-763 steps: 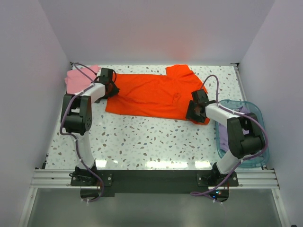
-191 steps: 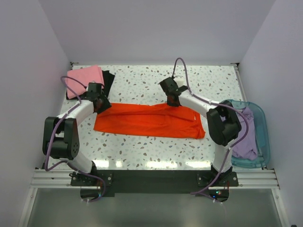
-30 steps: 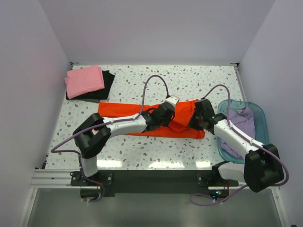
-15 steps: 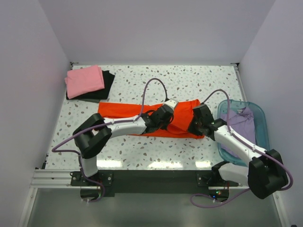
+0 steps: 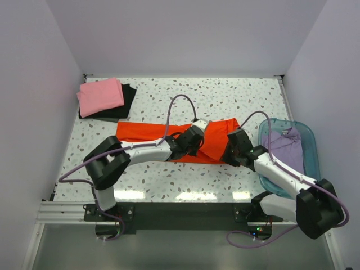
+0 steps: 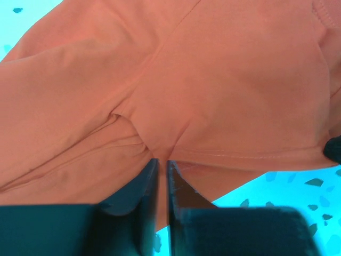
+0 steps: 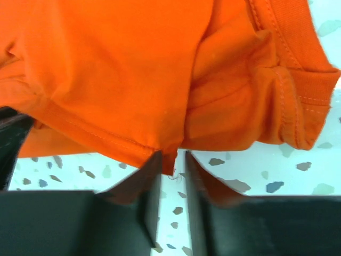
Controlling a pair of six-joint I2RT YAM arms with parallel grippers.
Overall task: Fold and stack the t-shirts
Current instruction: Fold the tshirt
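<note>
1. Cloth is lying as a long folded strip across the middle of the counter (image 5: 185, 95) in the overhead view: the orange-red t-shirt (image 5: 143, 132).
   - The left end effector (image 5: 194, 142) is reaching in at the strip's near edge around its middle. The right end effector (image 5: 232, 151) is working at its right end, where the cloth is bunching up.
   - The pink t-shirt (image 5: 100, 95) is resting folded on the black t-shirt (image 5: 129, 97) at the far left corner.
   - The lavender t-shirt (image 5: 286, 147) is lying loose in the blue basket (image 5: 308, 138) on the right.
   - That is making four t-shirts, one of each colour, plus one basket and two arms.

2. Left wrist view: the fingers (image 6: 139, 186) are clenching a pucker of orange cloth (image 6: 224, 80), with almost no gap between them. Creases are radiating from the pinch.

3. Right wrist view: the fingers (image 7: 150, 184) are slightly open at the shirt's near hem (image 7: 106, 133), with a small tuck of it poking down between their tips. A ribbed band (image 7: 306, 88) is crumpling off to the right.

4. Judging by this, the crosswise fold of the strip is under way. The next move is calling for both arms to carry the right end leftward together, keeping the edges level, then lay it flat and release. Stacking it and folding the lavender shirt are looking not yet done.
</note>
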